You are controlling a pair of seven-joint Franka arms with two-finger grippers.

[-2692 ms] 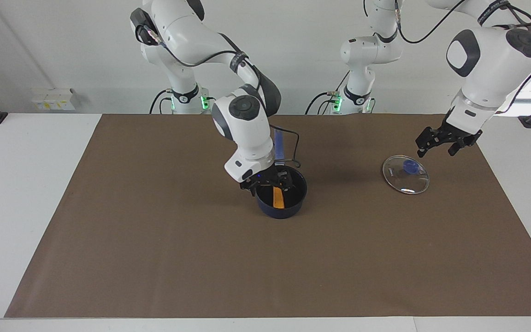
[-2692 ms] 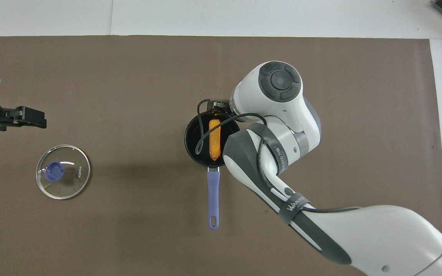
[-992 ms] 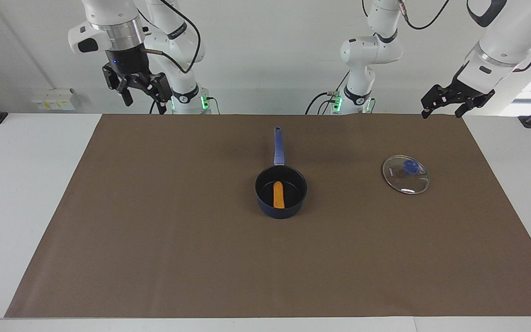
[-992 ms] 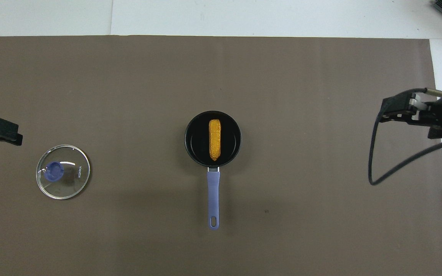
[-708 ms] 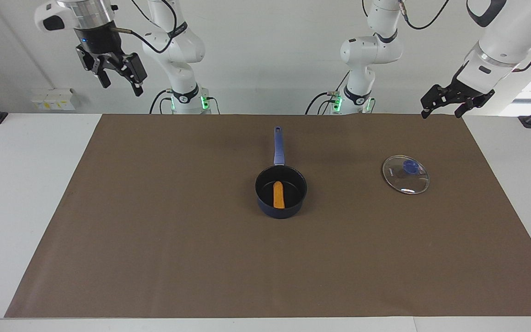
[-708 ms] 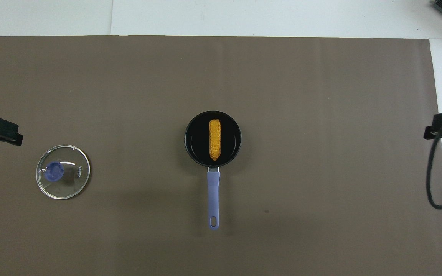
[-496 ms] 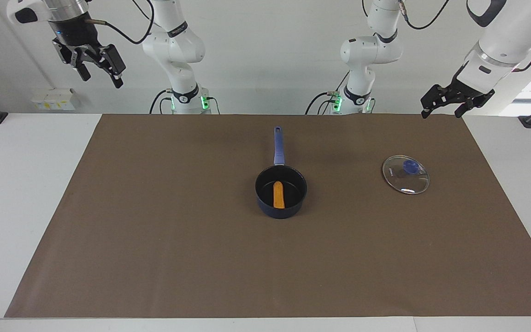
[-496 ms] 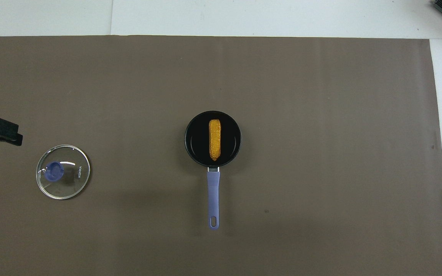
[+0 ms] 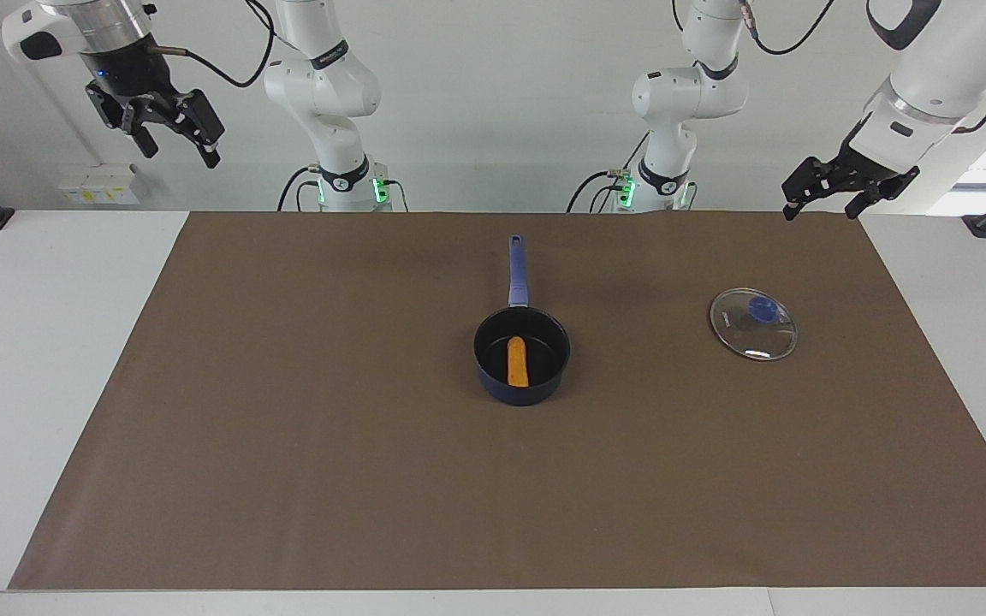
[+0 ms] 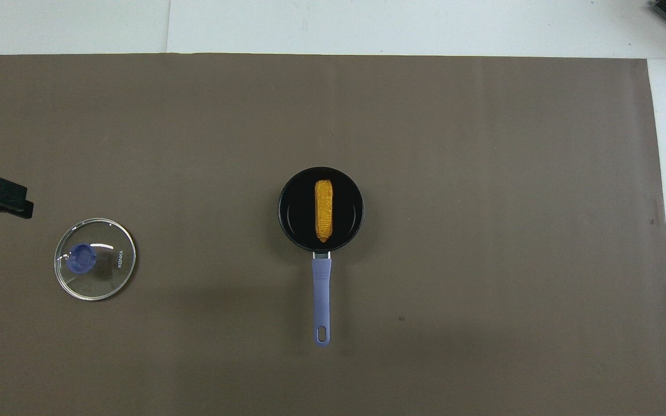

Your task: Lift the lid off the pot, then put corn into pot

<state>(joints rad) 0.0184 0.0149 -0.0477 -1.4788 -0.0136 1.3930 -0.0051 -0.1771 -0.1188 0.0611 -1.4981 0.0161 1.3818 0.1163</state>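
Note:
The dark blue pot (image 9: 521, 382) (image 10: 289, 231) stands uncovered in the middle of the brown mat, its long handle (image 9: 517, 269) (image 10: 321, 297) pointing toward the robots. The orange-yellow corn (image 9: 516, 361) (image 10: 324, 210) lies flat inside it. The glass lid (image 9: 753, 322) (image 10: 95, 267) with its blue knob lies flat on the mat toward the left arm's end. My left gripper (image 9: 827, 192) hangs open and empty, raised over the mat's left-arm end, midway between front and back. My right gripper (image 9: 175, 139) is open and empty, high over the right arm's end of the table.
The brown mat (image 9: 288, 428) (image 10: 483, 144) covers most of the white table (image 9: 31, 342). A small white box (image 9: 99, 184) sits at the wall by the right arm's end.
The right arm has swung up and away from over the mat to the table's right-arm end. The left arm has risen a little; the pot, corn and lid have stayed still.

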